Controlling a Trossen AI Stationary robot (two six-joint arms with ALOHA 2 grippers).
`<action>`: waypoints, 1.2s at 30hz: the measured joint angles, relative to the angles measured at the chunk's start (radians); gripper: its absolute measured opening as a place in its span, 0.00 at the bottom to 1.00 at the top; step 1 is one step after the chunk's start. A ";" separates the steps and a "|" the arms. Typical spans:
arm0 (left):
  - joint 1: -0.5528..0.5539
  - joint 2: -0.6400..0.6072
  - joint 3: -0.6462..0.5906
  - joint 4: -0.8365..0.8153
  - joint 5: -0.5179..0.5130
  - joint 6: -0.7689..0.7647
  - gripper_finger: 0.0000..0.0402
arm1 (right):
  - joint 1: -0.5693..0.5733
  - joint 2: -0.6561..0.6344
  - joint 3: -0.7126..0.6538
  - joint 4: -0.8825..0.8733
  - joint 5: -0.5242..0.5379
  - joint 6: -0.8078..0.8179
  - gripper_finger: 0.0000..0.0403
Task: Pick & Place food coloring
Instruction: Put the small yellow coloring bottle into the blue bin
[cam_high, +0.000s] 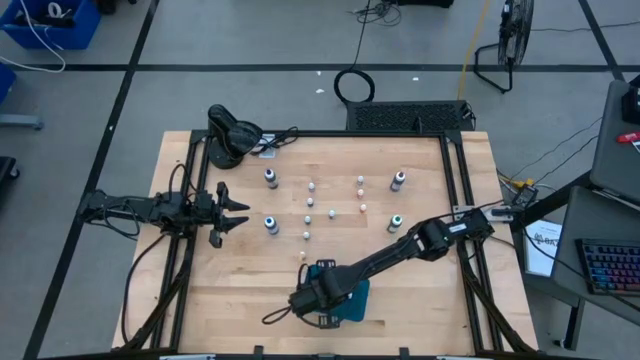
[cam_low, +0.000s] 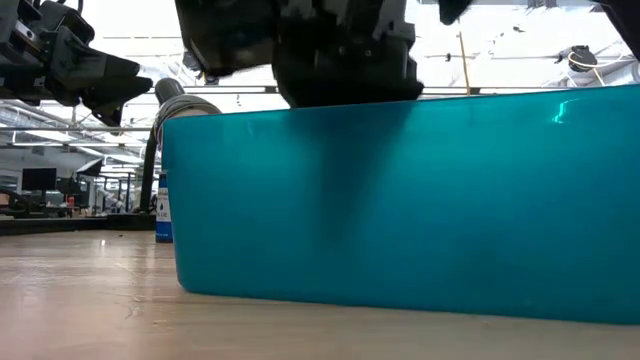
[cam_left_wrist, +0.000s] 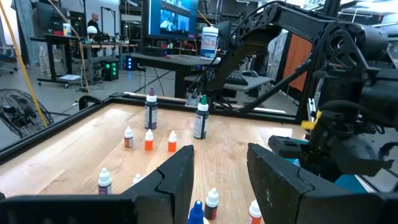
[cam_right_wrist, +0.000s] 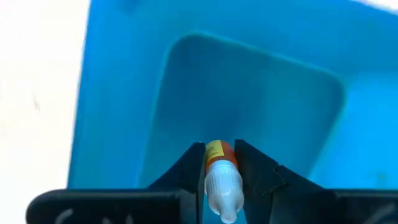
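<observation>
Food coloring dropper bottle (cam_right_wrist: 221, 177), orange-bodied, lies lengthwise between the right gripper (cam_right_wrist: 220, 167) fingers, white cap toward the wrist, clamped tight above the teal tray (cam_right_wrist: 261, 93) at six o'clock. Four larger bottles (cam_high: 271, 179) and several tiny ones stand mid-table. Left gripper (cam_high: 236, 213) waits, partly open, empty, at nine o'clock.

Grey floor (cam_high: 250, 40) with dark lines, a blue bin (cam_high: 50, 25), a standing fan (cam_high: 505, 45), cables.
</observation>
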 joint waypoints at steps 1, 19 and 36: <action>0.000 0.000 0.000 0.000 0.000 0.000 0.38 | 0.000 0.000 0.000 0.000 -0.001 0.000 0.14; 0.000 0.000 0.000 0.000 0.000 0.000 0.38 | -0.001 -0.013 -0.022 0.074 -0.055 0.044 0.35; 0.000 0.000 0.000 0.000 0.000 0.000 0.38 | -0.028 -0.176 -0.022 -0.019 -0.025 0.026 0.33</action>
